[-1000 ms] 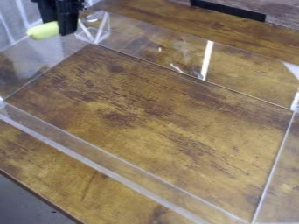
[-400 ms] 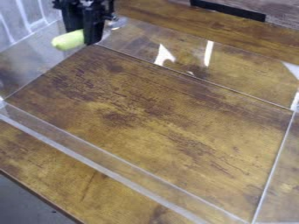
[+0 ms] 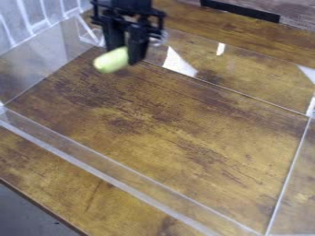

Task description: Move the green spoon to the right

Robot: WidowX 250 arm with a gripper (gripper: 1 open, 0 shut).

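The green spoon (image 3: 113, 60) shows as a thick yellow-green handle hanging in the air over the far left part of the wooden table (image 3: 172, 129). Its metal bowl is hidden among the fingers. My black gripper (image 3: 131, 44) comes down from the top edge of the camera view and is shut on the spoon's upper end, with the handle sticking out down and to the left.
A low clear plastic wall (image 3: 123, 180) frames the wooden surface, with its front rail running diagonally across the lower left and another rail along the far side (image 3: 234, 83). A bright glare patch (image 3: 180, 63) lies just right of the gripper.
The gripper has carried the spoon to the right and slightly toward the camera, from the top left corner to over the board's far left area. Its grip has stayed the same.
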